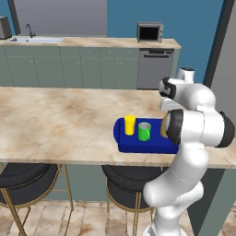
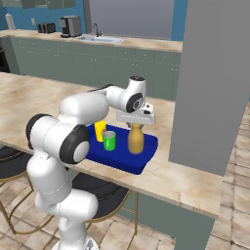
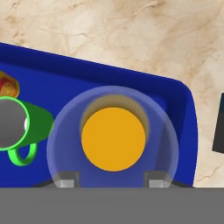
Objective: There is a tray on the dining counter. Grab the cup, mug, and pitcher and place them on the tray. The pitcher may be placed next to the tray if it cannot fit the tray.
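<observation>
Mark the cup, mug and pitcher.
yellow cup (image 1: 130, 124), left base view, its side wall.
green mug (image 2: 109, 141), right base view, its side wall.
amber pitcher (image 2: 135, 140), right base view, its rounded body.

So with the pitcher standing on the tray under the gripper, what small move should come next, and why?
Probably open the jaws and lift straight up. The pitcher already stands upright on the tray beside the mug and cup, with the gripper at its neck, so all three look placed. Whether the fingers are gripping it, I cannot tell.
</observation>
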